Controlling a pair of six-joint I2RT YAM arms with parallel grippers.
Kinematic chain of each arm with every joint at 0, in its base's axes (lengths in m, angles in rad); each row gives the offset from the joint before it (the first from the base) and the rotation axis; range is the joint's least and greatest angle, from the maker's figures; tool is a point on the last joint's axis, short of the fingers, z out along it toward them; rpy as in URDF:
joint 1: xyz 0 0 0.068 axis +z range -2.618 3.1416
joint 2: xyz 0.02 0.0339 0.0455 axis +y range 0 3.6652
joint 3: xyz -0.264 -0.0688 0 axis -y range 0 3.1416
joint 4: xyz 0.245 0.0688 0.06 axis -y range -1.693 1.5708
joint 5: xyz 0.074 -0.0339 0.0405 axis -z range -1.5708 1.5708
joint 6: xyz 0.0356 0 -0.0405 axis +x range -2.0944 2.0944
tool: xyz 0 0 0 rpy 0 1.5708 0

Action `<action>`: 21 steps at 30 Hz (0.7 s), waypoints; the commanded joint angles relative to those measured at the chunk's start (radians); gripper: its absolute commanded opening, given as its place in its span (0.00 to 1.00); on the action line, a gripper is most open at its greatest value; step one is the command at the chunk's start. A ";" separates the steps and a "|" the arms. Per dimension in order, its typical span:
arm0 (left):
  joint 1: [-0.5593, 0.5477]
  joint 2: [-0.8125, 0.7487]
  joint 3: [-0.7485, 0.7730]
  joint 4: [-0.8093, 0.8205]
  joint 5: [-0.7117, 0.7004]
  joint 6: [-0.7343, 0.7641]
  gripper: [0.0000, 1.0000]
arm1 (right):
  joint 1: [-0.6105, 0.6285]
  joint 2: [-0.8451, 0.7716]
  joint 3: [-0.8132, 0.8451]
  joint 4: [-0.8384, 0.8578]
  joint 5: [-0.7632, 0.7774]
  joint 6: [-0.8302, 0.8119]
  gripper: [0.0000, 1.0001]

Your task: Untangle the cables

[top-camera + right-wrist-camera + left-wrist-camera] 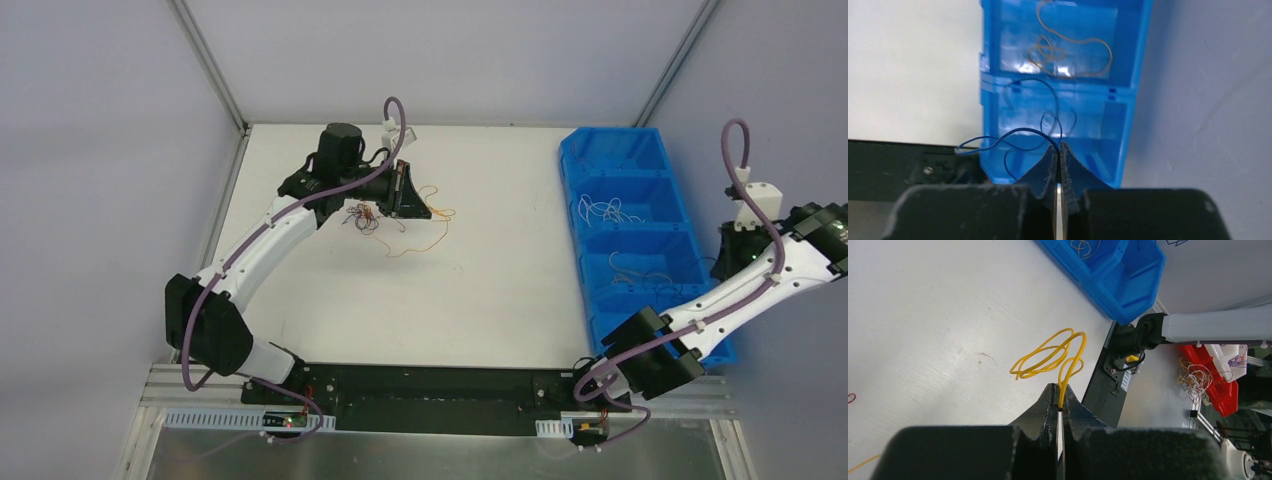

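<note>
A small clump of red, black and purplish cables (362, 216) lies on the white table beside my left wrist. An orange-yellow cable (428, 236) trails from it to the right. My left gripper (428, 210) is shut on this cable; in the left wrist view the looped yellow cable (1053, 357) comes out of the closed fingertips of the left gripper (1060, 392). My right gripper (1058, 147) is shut on a thin dark blue cable (1018, 132) above the nearest compartment of the blue bin (1125, 100). In the top view the right gripper (728, 262) is at the bin's right side.
The blue bin (578, 190) has several compartments, with white cables (605, 210) in one and a tan cable (1068, 50) in another. A red tray (1220, 390) with loose wires sits beyond the table. Grey walls enclose the table.
</note>
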 commanded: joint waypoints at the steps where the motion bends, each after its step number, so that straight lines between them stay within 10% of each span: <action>1: -0.002 0.012 0.051 0.005 0.005 0.046 0.00 | -0.153 0.066 -0.013 -0.164 0.036 -0.238 0.00; 9: -0.003 0.059 0.092 -0.011 -0.006 0.035 0.00 | -0.205 0.059 -0.160 -0.056 0.062 -0.270 0.03; 15: -0.011 0.061 0.159 -0.028 0.042 0.034 0.00 | -0.094 -0.030 -0.285 0.033 0.068 -0.184 0.68; 21: -0.126 0.109 0.422 -0.028 0.089 0.037 0.00 | 0.179 -0.067 -0.239 -0.034 -0.114 0.001 0.82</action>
